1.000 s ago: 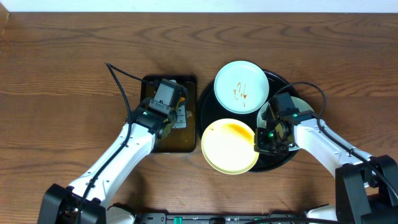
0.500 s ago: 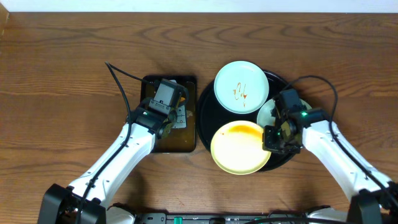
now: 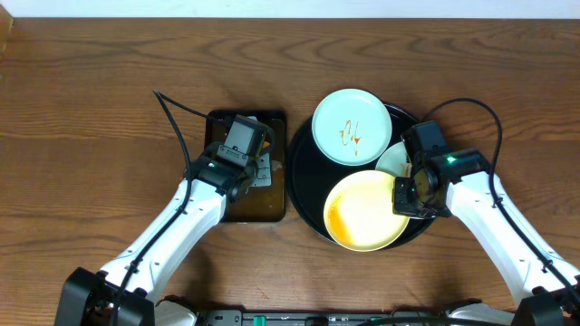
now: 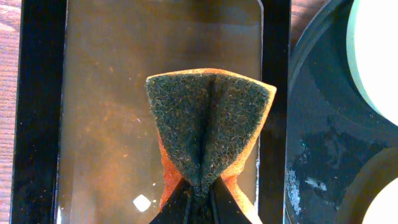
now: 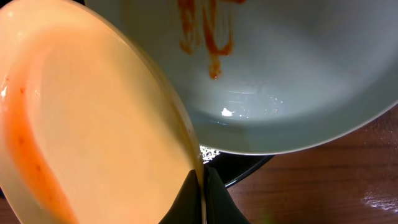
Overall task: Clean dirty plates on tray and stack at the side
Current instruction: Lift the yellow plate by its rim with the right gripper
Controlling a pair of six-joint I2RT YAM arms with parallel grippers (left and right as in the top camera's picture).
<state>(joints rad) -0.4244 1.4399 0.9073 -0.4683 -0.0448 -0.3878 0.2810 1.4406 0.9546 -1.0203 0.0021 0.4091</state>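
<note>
While your left pincer (image 4: 199, 202) is pressed together on the lower end of the folded sponge (image 4: 208, 130), the sponge's dark scouring face bulges upward in that wrist view with an orange edge around it. It hangs over the rectangular tray (image 4: 37, 124), whose bottom shows a brownish wet film. Whether it touches that film you cannot tell. Your right pincer (image 5: 202, 196) is nipped tight across the rim of the yellow plate (image 3: 365, 211), at the plate's right side. That plate is held above the lower right part of the black tray (image 3: 304, 186), its lower edge reaching over the tray's rim, and an orange smear curves along its inner left side. From overhead you cannot tell if it is held flat or is tipped. In the right wrist view its rim crosses in front of a mint-green plate (image 5: 292, 81) marked with orange-brown streaks at the top of the frame. A second mint-green plate (image 3: 352, 127), bearing a small squiggle, rests at the upper edge of the black tray. Both trays stand side by side on the wood-grain tabletop (image 3: 91, 91).
</note>
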